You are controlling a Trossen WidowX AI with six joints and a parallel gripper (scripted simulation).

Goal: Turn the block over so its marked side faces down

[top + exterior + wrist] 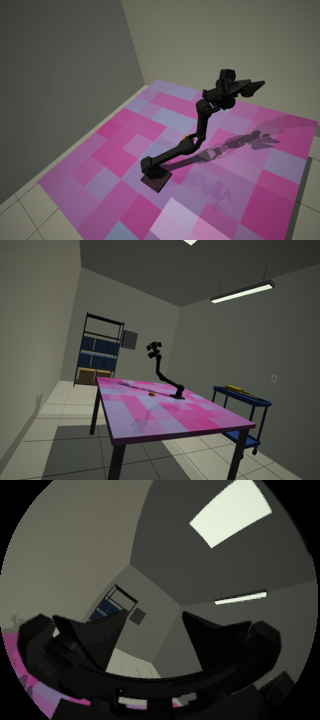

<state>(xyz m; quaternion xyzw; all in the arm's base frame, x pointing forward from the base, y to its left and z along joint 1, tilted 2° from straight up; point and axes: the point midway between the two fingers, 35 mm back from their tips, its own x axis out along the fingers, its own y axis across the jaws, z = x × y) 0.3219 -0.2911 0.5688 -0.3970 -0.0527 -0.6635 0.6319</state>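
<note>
The orange block (185, 137) (151, 394) rests on the patchwork pink and purple table (111, 152) (170, 418). In the top view it is mostly hidden behind the arm's elbow; in the exterior view it shows small, left of the arm's base, with a darker patch. Which side is marked is too small to tell. The block is not seen in the wrist view. My gripper (257, 81) (154, 345) (155, 613) is open and empty, high above the table and well away from the block, its fingers pointing outward to the room.
The arm's base plate (158, 183) (177, 396) stands on the table near the block. A shelf rack (105, 351) with bins and a blue cart (242, 396) with yellow items stand beyond the table. A long lamp (241, 293) hangs from the ceiling. Walls stand around.
</note>
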